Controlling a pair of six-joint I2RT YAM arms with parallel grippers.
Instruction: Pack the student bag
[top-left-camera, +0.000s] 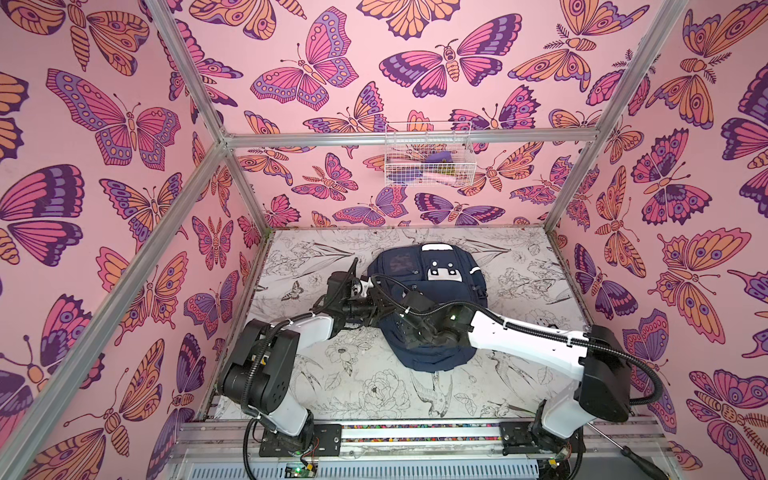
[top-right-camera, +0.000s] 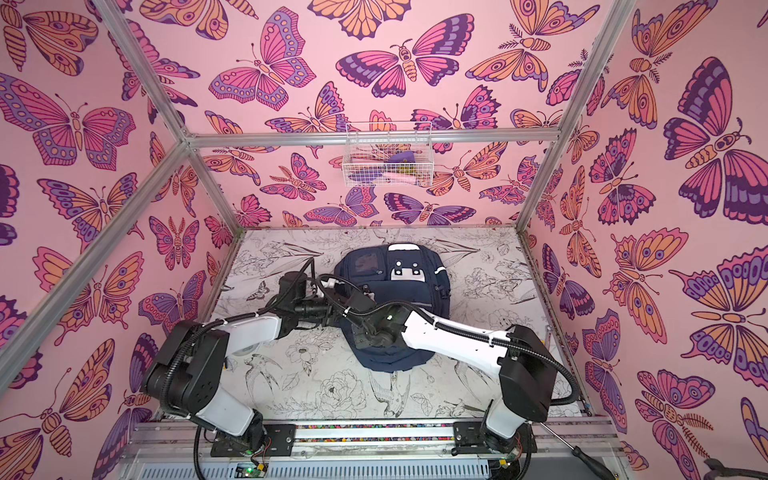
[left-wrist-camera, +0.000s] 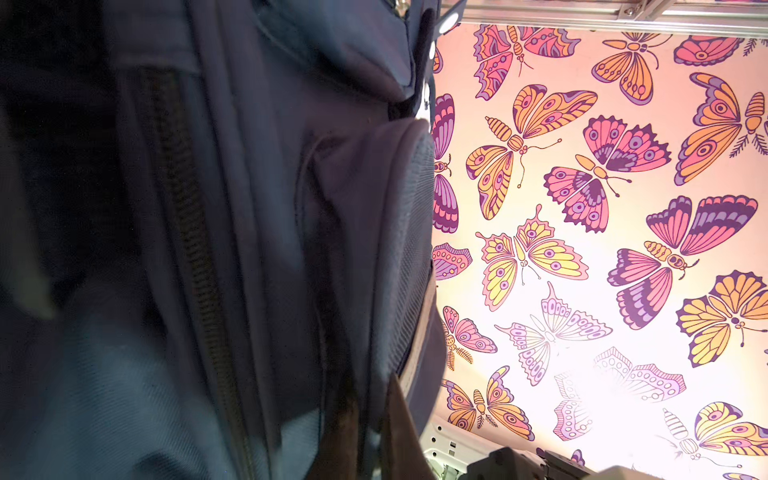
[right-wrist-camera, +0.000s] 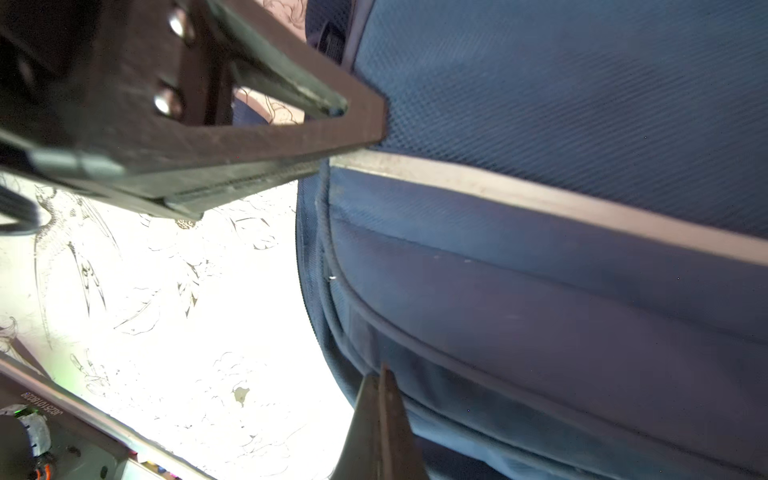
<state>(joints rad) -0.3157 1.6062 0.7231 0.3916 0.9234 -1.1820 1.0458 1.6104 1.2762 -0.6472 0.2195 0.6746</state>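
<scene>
While the student bag (top-left-camera: 451, 299) lay flat in the middle of the table (top-left-camera: 332, 386), its long axis ran from my near edge to the far wall. Both grippers were on its near left flank. The left gripper (right-wrist-camera: 357, 145) was pressed together at the end of a reflective stripe (right-wrist-camera: 540, 199). The right gripper (right-wrist-camera: 380, 374), reaching across, was pressed together against the piped seam (right-wrist-camera: 415, 336) nearby. I couldn't tell whether either had nipped fabric. I judged any opening pull should follow that axis.
</scene>
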